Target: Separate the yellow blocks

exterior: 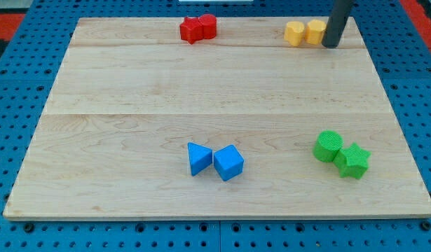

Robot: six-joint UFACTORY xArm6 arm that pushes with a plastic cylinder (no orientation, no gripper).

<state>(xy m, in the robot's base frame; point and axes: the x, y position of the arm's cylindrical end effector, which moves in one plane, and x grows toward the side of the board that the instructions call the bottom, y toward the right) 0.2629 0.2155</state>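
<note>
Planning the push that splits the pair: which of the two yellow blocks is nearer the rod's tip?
The right-hand yellow block: it sits beside my tip, on its left, while the other yellow block lies beyond it, further left.

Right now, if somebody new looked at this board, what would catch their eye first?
Probably the coloured pairs: two red blocks at the view's top, two blue blocks at the bottom centre, two green blocks at the bottom right. At the top right, my tip sits just right of the two touching yellow blocks.

pale wood board [131, 84], matt yellow blocks [305, 32]
</note>
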